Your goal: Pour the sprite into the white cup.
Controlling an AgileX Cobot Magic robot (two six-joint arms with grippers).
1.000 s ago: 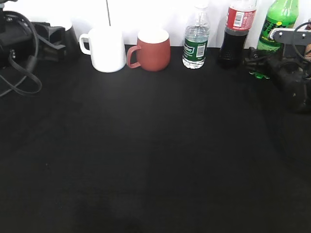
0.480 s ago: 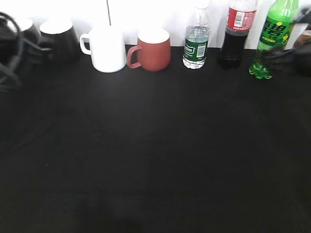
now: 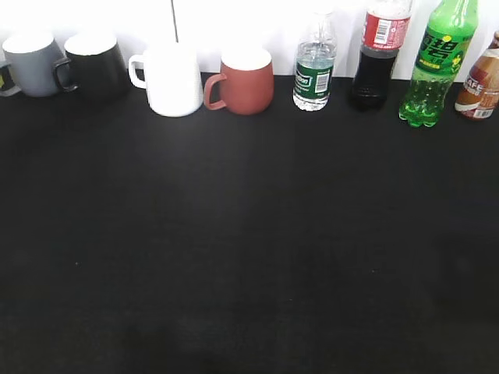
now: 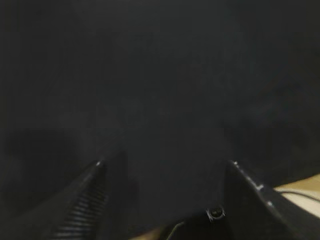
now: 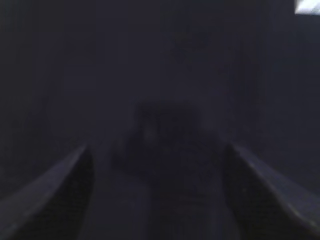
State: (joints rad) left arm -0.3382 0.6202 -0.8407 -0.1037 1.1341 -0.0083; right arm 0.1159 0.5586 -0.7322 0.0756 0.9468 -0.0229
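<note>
Both the left gripper [image 4: 162, 200] and right gripper [image 5: 157, 195] hang spread and empty, while the far-right sprite [image 3: 433, 66], probably slick and squashy, suits a mid-body grasp.

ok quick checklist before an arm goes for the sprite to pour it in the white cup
1. Sprite upright at the back right, cap out of frame: ok.
2. White cup upright, handle to its left: ok; inside cannot tell.
3. Left gripper open, nothing between its fingers: ok.
4. Right gripper open, holding nothing: ok.
5. Cola bottle and a brown bottle flank the sprite closely: not ok, tight approach.
6. Black table in front for pouring: ok.
</note>
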